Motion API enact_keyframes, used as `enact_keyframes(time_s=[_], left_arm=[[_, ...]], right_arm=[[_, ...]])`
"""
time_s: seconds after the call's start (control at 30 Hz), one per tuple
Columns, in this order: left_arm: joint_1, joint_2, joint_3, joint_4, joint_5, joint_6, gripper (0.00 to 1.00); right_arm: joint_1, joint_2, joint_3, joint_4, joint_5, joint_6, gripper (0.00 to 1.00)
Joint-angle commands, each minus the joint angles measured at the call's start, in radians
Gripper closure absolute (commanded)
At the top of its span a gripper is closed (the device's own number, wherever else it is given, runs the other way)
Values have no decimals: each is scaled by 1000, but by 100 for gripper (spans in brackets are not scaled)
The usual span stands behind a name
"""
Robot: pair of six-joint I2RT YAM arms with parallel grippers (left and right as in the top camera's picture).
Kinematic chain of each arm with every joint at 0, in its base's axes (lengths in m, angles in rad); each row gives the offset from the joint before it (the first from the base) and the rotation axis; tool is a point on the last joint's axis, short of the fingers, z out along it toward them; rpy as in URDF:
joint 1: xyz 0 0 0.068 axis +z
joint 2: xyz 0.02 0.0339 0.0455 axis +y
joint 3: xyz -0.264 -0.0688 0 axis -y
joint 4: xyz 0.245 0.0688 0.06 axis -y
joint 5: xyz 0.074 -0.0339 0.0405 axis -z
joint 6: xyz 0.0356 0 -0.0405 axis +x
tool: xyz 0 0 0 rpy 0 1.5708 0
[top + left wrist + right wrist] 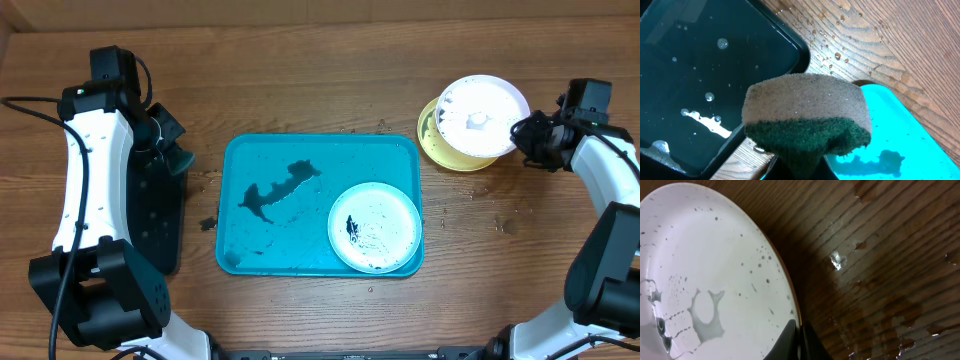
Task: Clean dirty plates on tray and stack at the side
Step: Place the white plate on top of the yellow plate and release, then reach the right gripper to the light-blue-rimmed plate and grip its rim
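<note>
closest to us, the light-blue rimmed round plate [375,228] lies flat in the near right corner of the turquoise rectangular plastic tray [300,240], with black smears on its white centre. we judge it the one left to scrub. dark puddles stain the tray's bare floor to the plate's left.

the coming move turns on this: that plate lies to the right of the left claw [170,150] and closer to us, diagonally across the tray, whose long axis runs left to right. the plate itself is round, so it has no long axis. the left claw hangs at the tray's far left corner, by the narrow black tray [700,65], gripping a tan-topped green sponge [807,112]. its jaws are mostly hidden under the sponge.

farther off, on the wet wooden table [880,255] past the tray's far right corner, the right claw [799,342] is pinched shut on the rim of the white round plate [483,112]. it holds that plate over the yellow-green rimmed plate [435,145], overlapping it. fine dark specks and a water film show on the white plate.

the right arm is nearer the dirty plate but occupied.

we can read no brand, label or writing anywhere.
</note>
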Motion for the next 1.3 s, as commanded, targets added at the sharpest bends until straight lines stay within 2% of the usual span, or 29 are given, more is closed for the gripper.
enact_keyframes(time_s=[0.0, 0.23, 0.47, 0.57, 0.67, 0.77, 0.83, 0.97, 1.0, 1.03, 1.07, 1.2, 1.27], left_arm=[[9, -4, 4, 2, 8, -9, 96], [9, -4, 4, 0, 8, -8, 96], [9, -4, 4, -3, 8, -5, 96], [9, -4, 4, -3, 8, -5, 96], [9, -4, 4, -3, 9, -5, 96], [9, -4, 4, -2, 22, -5, 96], [9, -4, 4, 0, 37, -5, 96], [-1, -4, 4, 7, 60, 19, 96], [-5, -4, 4, 10, 60, 30, 96], [-16, -4, 4, 13, 60, 40, 96], [-21, -4, 4, 16, 60, 44, 96], [-45, -4, 4, 30, 60, 44, 96], [-53, -4, 4, 31, 59, 44, 96]], right_arm=[[34, -3, -14, 19, 2, 35, 96], [119, 1, -14, 18, 116, 40, 92], [129, 27, -14, 12, 113, 61, 92], [129, 21, 2, -23, 64, 48, 93], [131, -4, 43, -96, -81, -9, 93], [151, -48, 68, -173, -323, -91, 85], [180, -66, 68, -231, -413, -134, 77], [284, -66, 56, -354, -301, -179, 59], [322, -65, 48, -370, -256, -202, 50], [375, -64, 36, -381, -209, -245, 34], [414, -63, 27, -384, -166, -267, 30], [537, -56, 8, -390, 28, -187, 28], [581, -51, 6, -386, 46, -179, 29]])
